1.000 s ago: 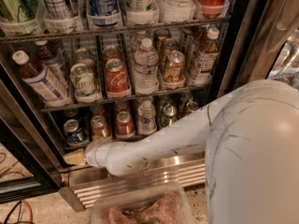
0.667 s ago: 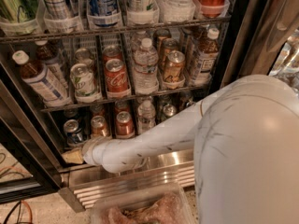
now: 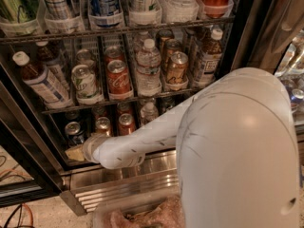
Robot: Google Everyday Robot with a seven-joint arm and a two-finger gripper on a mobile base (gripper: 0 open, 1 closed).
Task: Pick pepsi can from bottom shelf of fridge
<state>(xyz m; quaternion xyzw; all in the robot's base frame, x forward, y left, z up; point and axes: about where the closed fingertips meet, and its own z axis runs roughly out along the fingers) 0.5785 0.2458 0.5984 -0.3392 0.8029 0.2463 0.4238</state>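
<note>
At the lower left of the frame, the end effector point(image 3: 75, 152) sits by the front lip of the bottom shelf point(image 3: 71, 165) of the fridge point(image 3: 242, 42). It is at the tip of the white arm point(image 3: 142, 144) that slants down from the right. I cannot tell whether it is open or closed.

The pepsi can point(image 3: 74, 132) stands upright in the leftmost lane, long axis vertical. It is just above the end effector in the picture, so slightly deeper in, and whether they touch is unclear.

A gold-brown can point(image 3: 102, 126) stands just to its right, then a red can point(image 3: 126, 123). The black door frame point(image 3: 28, 141) closes in on the left and the rack above point(image 3: 118, 99) caps the headroom. Room looks tight, so the approach probably has to run straight inward and the exit straight back over the steel grille point(image 3: 123, 186).
</note>
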